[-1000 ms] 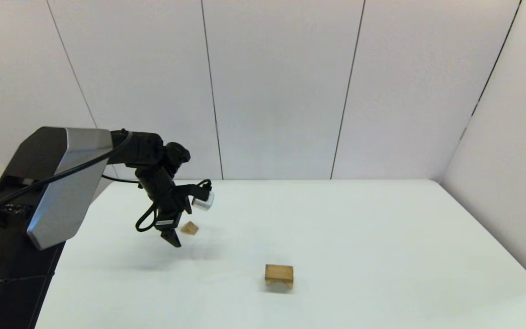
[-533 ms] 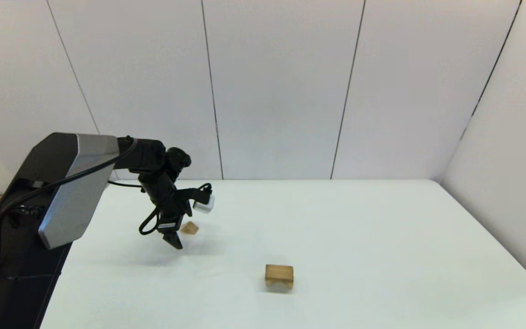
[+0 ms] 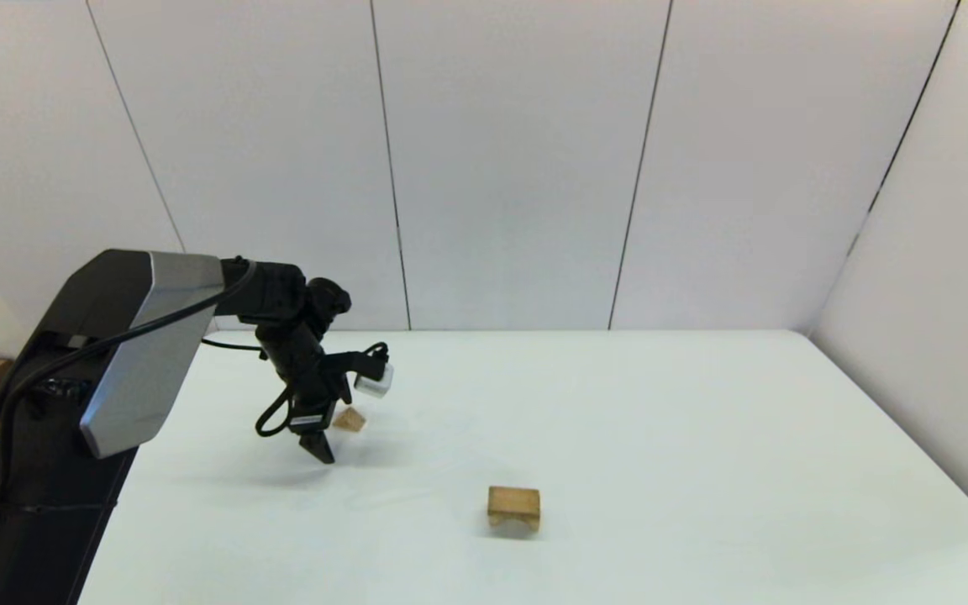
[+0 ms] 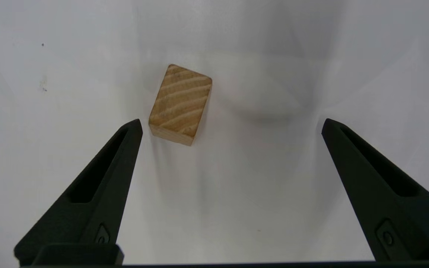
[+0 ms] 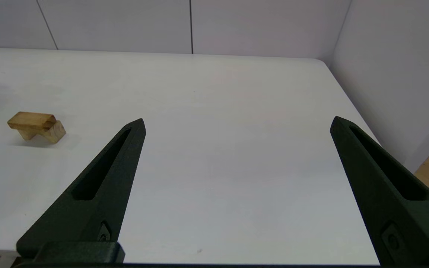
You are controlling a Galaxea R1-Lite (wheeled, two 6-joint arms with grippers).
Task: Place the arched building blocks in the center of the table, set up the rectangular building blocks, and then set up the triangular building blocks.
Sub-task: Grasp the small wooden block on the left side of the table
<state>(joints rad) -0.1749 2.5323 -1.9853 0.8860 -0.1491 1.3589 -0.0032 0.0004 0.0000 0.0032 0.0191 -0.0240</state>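
two wide-spread fingers of the left pincer (image 4: 231, 124) hang above the rectangular block (image 4: 180, 104), which lies flat on the white bench (image 3: 660, 420) closer to one fingertip than the other, so the grasp looks unaligned yet. the arched block (image 3: 514, 508) already stands mid-bench. the right pincer (image 5: 237, 123) waits parked, fingers apart, holding nothing.

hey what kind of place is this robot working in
Probably a lab or test cell: a bare white table boxed in by plain white wall panels, holding only small wooden blocks such as the arch block.
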